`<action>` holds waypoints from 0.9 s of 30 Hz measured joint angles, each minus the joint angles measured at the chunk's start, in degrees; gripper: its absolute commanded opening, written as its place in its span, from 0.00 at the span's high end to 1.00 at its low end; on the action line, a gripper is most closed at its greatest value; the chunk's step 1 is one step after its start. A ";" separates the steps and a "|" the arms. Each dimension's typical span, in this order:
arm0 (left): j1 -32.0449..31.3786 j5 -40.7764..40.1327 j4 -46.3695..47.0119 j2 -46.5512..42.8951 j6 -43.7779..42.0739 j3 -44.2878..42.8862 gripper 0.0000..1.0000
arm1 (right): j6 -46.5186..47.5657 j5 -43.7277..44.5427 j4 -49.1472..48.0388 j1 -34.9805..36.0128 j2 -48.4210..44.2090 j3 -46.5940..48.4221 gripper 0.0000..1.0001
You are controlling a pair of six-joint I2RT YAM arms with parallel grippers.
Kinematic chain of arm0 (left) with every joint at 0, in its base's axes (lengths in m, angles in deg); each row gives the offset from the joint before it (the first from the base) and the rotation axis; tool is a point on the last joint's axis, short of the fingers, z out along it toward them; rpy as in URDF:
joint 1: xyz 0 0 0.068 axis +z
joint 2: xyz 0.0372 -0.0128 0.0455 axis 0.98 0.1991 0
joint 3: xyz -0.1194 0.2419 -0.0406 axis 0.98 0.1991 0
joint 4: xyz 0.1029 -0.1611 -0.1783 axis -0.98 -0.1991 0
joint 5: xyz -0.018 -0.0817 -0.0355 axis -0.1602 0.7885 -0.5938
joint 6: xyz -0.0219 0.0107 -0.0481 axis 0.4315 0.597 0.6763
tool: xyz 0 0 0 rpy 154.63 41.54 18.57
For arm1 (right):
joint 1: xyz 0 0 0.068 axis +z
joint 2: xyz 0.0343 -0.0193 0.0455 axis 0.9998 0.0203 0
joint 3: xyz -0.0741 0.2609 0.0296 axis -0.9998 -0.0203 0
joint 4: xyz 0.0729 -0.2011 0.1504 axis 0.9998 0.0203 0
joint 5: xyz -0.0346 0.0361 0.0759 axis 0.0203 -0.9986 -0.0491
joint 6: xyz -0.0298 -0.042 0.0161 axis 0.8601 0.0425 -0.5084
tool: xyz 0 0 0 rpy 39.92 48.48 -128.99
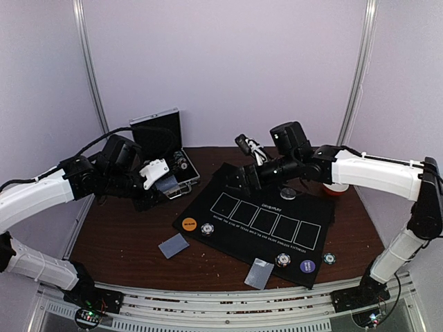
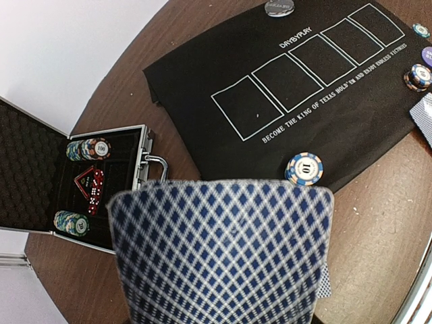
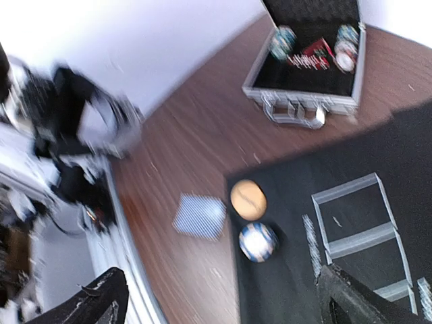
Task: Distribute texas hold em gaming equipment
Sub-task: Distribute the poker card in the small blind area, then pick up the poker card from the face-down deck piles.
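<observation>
The left arm comes in from the left with its elbow bent. Its pincer [image 1: 159, 178] is clamped on blue-checked playing cards [image 2: 223, 250], held above the tabletop [image 1: 124, 242] just in front of the open metal case [image 1: 158, 135]. The right arm stretches from the right over the far edge of the black mat [image 1: 311, 207] with its pincer [image 3: 221, 283] spread wide and empty, while an orange button [image 3: 248, 198] and a striped chip [image 3: 257, 241] lie at the mat's near-left corner.
</observation>
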 measured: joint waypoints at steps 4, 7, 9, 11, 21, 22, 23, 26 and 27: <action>0.00 0.13 0.00 0.00 0.00 0.00 0.57 | -13.05 -5.14 -15.54 1.03 7.85 3.08 0.00; 0.00 0.24 0.00 0.00 0.00 0.00 0.57 | -17.20 -7.21 -19.63 3.30 15.43 9.40 0.01; 0.00 0.26 0.00 -0.02 0.00 0.00 0.57 | -18.78 -8.52 -20.83 4.74 19.67 13.62 0.03; 0.00 0.26 0.00 -0.07 0.00 0.00 0.57 | -19.91 -9.60 -21.59 5.73 22.12 16.11 0.04; 0.00 0.46 0.02 -0.09 0.00 0.00 0.57 | -22.71 -13.14 -22.71 6.75 28.35 23.82 0.13; 0.00 0.46 0.02 -0.09 0.00 0.00 0.57 | -22.14 -13.14 -21.55 6.75 29.24 25.31 0.14; 0.00 0.44 0.02 -0.09 -0.02 0.00 0.57 | -21.35 -13.14 -20.35 6.75 29.97 26.56 0.15; 0.00 0.39 0.02 -0.09 -0.07 0.00 0.57 | -18.84 -13.09 -16.11 6.82 31.61 29.73 0.22; 0.00 0.35 0.00 -0.09 -0.09 0.00 0.57 | -17.90 -13.07 -14.40 6.82 31.95 30.62 0.27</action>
